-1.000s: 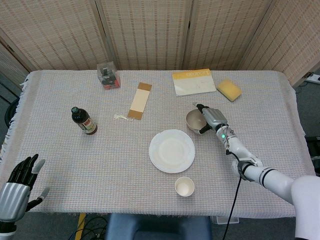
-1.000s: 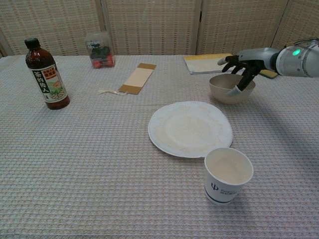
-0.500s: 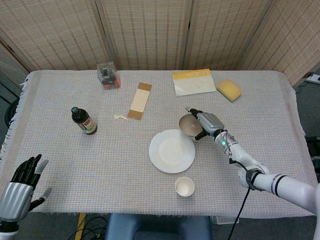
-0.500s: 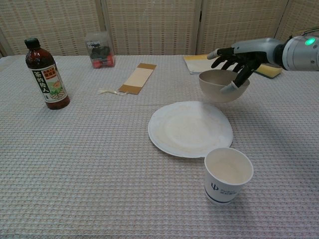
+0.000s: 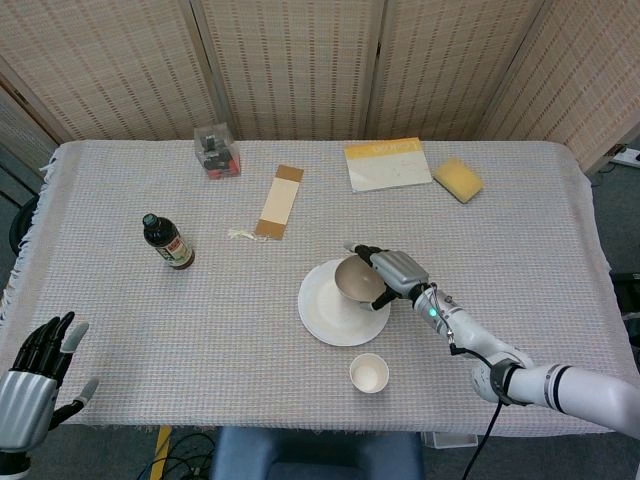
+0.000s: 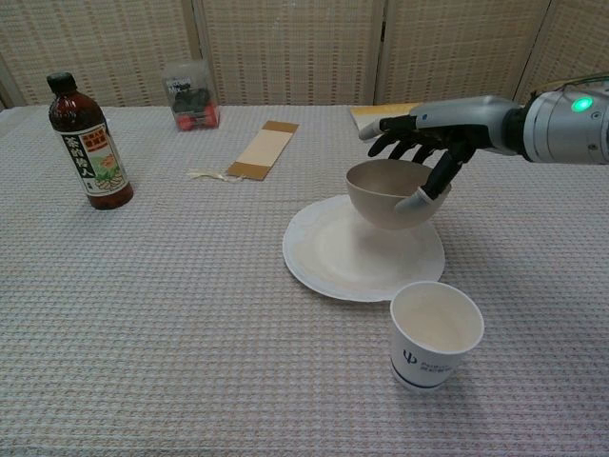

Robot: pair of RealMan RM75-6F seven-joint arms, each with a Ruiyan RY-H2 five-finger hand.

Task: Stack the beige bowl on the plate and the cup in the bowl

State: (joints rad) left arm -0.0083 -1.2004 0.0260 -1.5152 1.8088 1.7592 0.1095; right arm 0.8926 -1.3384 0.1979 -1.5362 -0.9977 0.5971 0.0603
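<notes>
My right hand (image 5: 392, 270) (image 6: 430, 148) grips the beige bowl (image 5: 357, 279) (image 6: 388, 193) by its right side and holds it in the air over the white plate (image 5: 330, 313) (image 6: 328, 259). The bowl hangs above the plate's right half, not touching it. A white paper cup (image 5: 369, 374) (image 6: 434, 333) stands upright on the cloth in front of the plate. My left hand (image 5: 38, 378) hovers open at the table's near left corner, fingers spread, holding nothing.
A dark sauce bottle (image 5: 167, 242) (image 6: 89, 143) stands at the left. At the back lie a clear box (image 5: 217, 151), a brown card (image 5: 279, 201), a yellow-edged booklet (image 5: 387, 164) and a yellow sponge (image 5: 457, 179). A grey woven cloth covers the table (image 5: 150, 320).
My right hand lifted the bowl off the cloth and carried it left and toward me, from beside the plate to above it. The left hand barely moved.
</notes>
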